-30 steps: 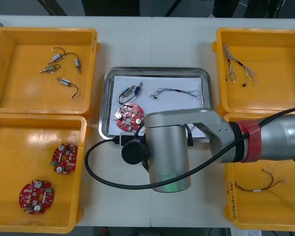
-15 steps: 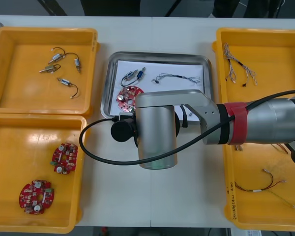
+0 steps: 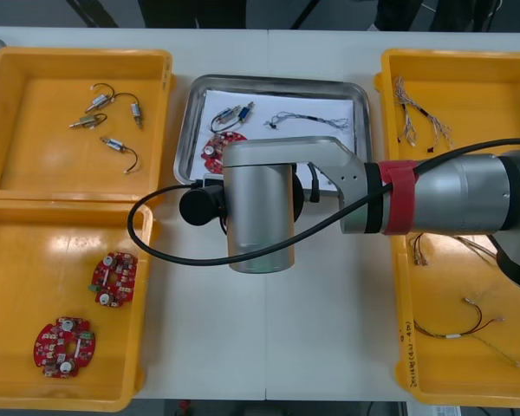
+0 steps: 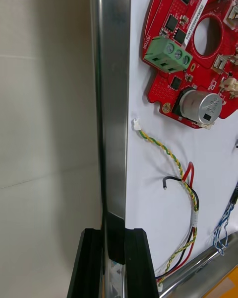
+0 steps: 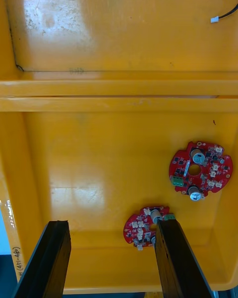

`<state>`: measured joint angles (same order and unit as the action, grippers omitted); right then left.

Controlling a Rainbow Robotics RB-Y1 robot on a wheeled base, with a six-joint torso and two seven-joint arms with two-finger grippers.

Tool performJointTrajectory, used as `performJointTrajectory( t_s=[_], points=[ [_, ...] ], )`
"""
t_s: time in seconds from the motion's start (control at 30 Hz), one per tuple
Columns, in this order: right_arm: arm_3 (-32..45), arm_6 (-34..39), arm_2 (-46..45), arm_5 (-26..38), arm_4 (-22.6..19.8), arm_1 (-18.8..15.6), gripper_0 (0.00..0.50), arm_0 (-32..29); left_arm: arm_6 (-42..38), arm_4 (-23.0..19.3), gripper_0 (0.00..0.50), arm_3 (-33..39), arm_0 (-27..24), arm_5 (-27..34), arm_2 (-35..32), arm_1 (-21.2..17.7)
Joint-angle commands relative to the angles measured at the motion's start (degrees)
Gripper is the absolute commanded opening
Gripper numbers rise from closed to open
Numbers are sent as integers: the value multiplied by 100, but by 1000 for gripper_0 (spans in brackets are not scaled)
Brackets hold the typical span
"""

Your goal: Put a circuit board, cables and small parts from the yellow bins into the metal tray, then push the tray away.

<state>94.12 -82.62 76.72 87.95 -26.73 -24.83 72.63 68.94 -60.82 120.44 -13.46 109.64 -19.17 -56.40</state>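
Right jaws clamp metal tray (image 4: 111, 104) by its rim; push straight, level, keeping red circuit board (image 4: 171, 79) inside. Left jaws wide, parked left of tray

- Metal tray (image 3: 193, 104): 6 o'clock rim and near floor covered by the right arm (image 3: 442, 195) in the front view.
- Tray board (image 3: 218, 145): only its 11 o'clock arc clears the arm. In the right wrist view the tray board (image 4: 173, 30) is cut by the picture's edge.
- Red and yellow cable (image 4: 171, 156): one end goes behind a finger of the right gripper (image 4: 114, 232).
- Blue and white cable (image 4: 223, 228): a short loop, the rest cut off.
- Tray rim clamped between that gripper's fingers: partly dark, surface shiny.
- Near right bin (image 3: 468, 386): 12 o'clock wall under the arm, 3 o'clock wall cut off.
- Black cable (image 5: 227, 14): plug and a short stretch, the rest cut off.
- Bin board (image 5: 141, 226): one edge behind a finger (image 5: 173, 258) of the left gripper (image 5: 111, 223).
- Small metal part (image 3: 234, 113) in the tray: kind too small to tell.
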Motion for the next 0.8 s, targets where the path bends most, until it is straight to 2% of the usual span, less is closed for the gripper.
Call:
performJointTrajectory(
  t_s=[0.03, 0.37, 0.57, 0.8],
  points=[
    [-149, -229, -140, -155, 72, 128, 0, 383, 66, 53, 500, 155, 63, 36, -148, -240],
    [-465, -457, -140, -542, 203, 137, 0, 445, 66, 53, 500, 155, 63, 36, -148, -240],
    [-694, -1002, -140, -902, 362, 137, 0, 453, 66, 53, 500, 155, 63, 36, -148, -240],
    [-861, -1046, -140, -1069, 485, 137, 0, 453, 66, 53, 500, 155, 63, 36, -148, -240]
  ],
)
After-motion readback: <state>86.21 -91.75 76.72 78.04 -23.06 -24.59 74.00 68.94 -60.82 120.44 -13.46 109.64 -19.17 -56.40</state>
